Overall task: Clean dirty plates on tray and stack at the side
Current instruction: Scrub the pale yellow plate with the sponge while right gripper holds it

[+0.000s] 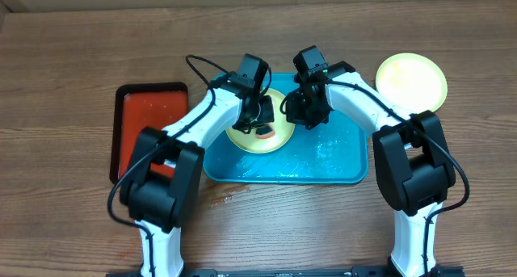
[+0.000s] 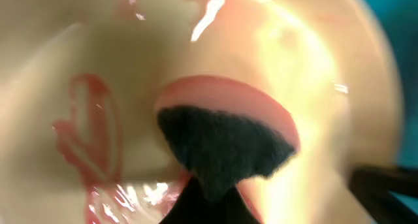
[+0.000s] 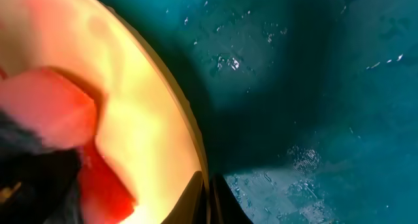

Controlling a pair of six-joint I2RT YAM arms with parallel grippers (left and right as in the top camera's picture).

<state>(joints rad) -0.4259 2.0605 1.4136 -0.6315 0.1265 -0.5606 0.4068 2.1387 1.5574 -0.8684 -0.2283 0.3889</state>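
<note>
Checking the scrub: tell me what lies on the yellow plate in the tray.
Pink sponge with a dark scouring face, red smears beside it. The plate under the sponge is visible.

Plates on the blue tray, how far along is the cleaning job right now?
Done: one pale plate sits on the table beside the tray, looking clean. In hand: the left gripper presses a sponge onto the yellow-green plate in the tray while the right gripper pinches its rim; red smears show on it. Left: finishing that plate and stacking it. I see no third plate.
</note>
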